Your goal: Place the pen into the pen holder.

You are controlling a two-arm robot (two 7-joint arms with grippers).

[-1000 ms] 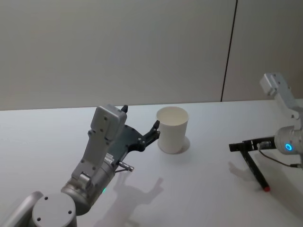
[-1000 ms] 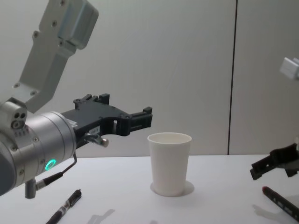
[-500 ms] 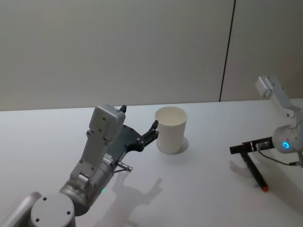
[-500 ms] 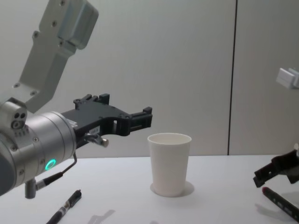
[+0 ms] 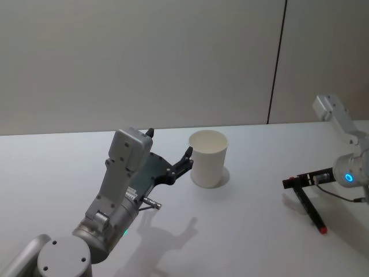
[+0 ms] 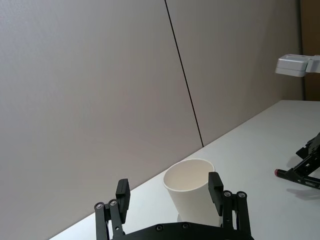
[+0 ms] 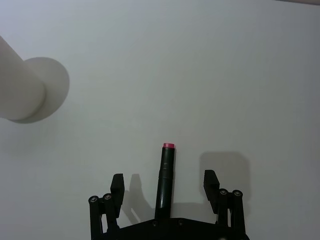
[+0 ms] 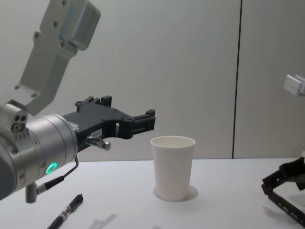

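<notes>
The pen (image 5: 310, 210), black with a red end, lies on the white table at the right; it shows too in the right wrist view (image 7: 165, 175) and low in the chest view (image 8: 287, 208). My right gripper (image 5: 298, 182) (image 7: 164, 179) (image 8: 280, 180) is open, just above the pen with one finger on each side of the barrel. The pen holder (image 5: 209, 158) (image 8: 173, 167) (image 6: 190, 192) (image 7: 17, 85) is a white paper cup standing upright mid-table. My left gripper (image 5: 170, 144) (image 8: 127, 109) (image 6: 168, 184) hangs open in the air left of the cup, holding nothing.
A second black pen (image 8: 66, 213) lies on the table at the lower left of the chest view, under my left arm. A grey wall with a dark vertical seam (image 5: 277, 63) stands behind the table. Open table surface lies between the cup and the right gripper.
My right gripper has sunk slightly and shifted a little to the right, closer down over the pen. The left arm, the cup and both pens have stayed put.
</notes>
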